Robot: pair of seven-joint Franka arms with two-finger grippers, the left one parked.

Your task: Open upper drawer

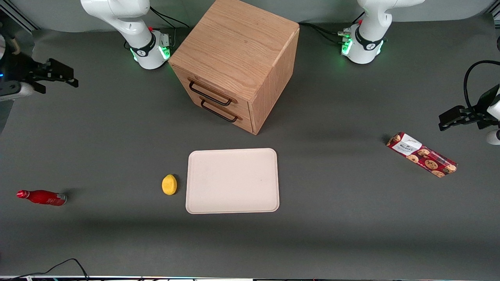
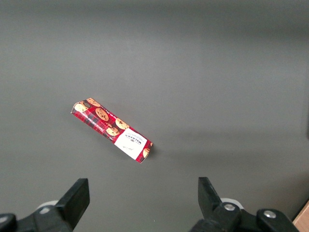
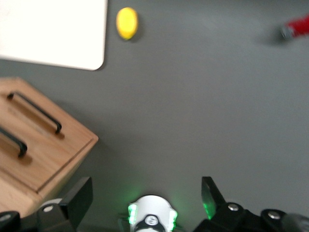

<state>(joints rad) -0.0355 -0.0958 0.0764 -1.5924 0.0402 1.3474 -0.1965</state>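
Observation:
The oak cube cabinet (image 1: 238,43) stands on the grey table between the two arm bases. Its upper drawer (image 1: 211,93) is shut, with a long thin black bar handle; the lower drawer (image 1: 219,111) sits just below it. In the right wrist view both handles show, with the upper drawer's handle (image 3: 14,140) partly cut off. My right gripper (image 1: 54,80) hangs above the table well off toward the working arm's end, apart from the cabinet. It is open and empty, with its fingers (image 3: 79,198) spread wide.
A cream tray (image 1: 232,180) lies in front of the cabinet, nearer the front camera, with a yellow lemon (image 1: 169,184) beside it. A red bottle (image 1: 42,197) lies toward the working arm's end. A cookie box (image 1: 422,154) lies toward the parked arm's end.

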